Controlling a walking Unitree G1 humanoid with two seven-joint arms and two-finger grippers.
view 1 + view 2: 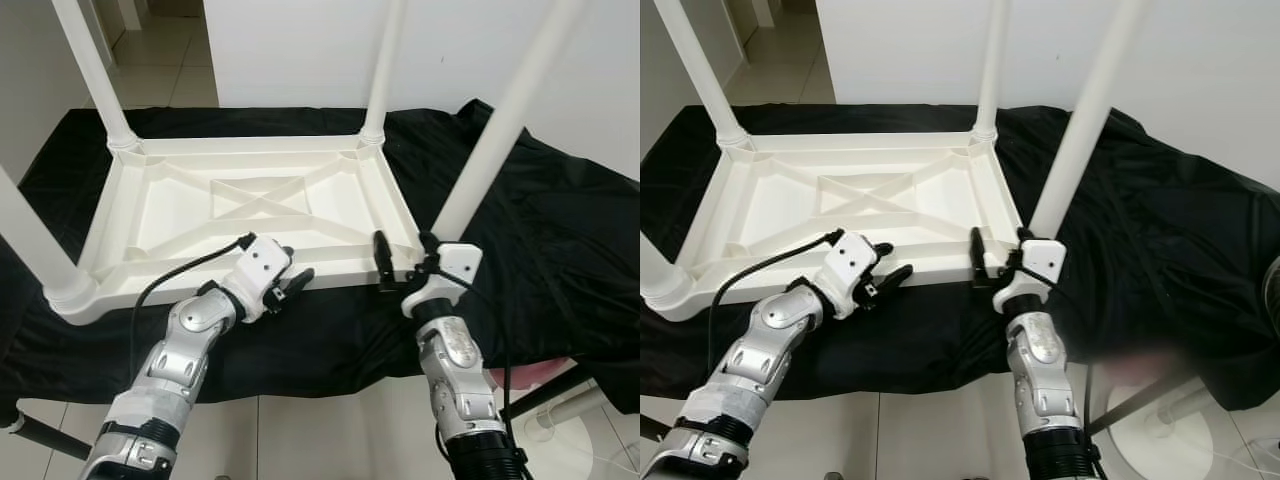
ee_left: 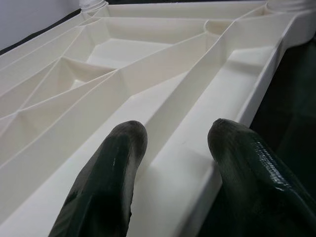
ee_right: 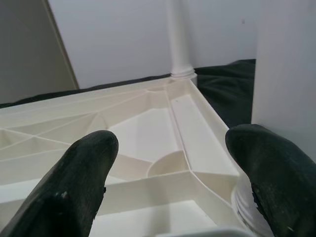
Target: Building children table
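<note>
table position: the white plastic table top (image 1: 250, 205) lies upside down on a black cloth (image 1: 560, 250), ribbed underside facing up, near edge toward the robot.
legs fitted: four white legs stand up from the four corner sockets, counted as far left leg (image 1: 95, 70), far right leg (image 1: 383, 70), near right leg (image 1: 500, 130) and near left leg (image 1: 30, 245) (tops out of frame on all).
left gripper (image 1: 290, 285): fingers spread apart, holding nothing; one finger (image 2: 106, 182) lies over the channel inside the near rim, the other over the rim itself.
right gripper (image 1: 405, 258): fingers parted wide, gripping nothing, set astride the near right corner with the leg base just beside one finger (image 3: 271, 173).
risk, leg seating: the near right leg may not be fully home in its socket (seating depth cannot be judged); a sideways nudge from the wrist could lever it loose.
risk, sliding: the top rests on loose cloth, so a push on the rim could shift the whole piece.
risk, tipping: tall legs put weight high; lifting by one edge could swing it over.
count: one table top, four legs, two grippers, one cloth.
</note>
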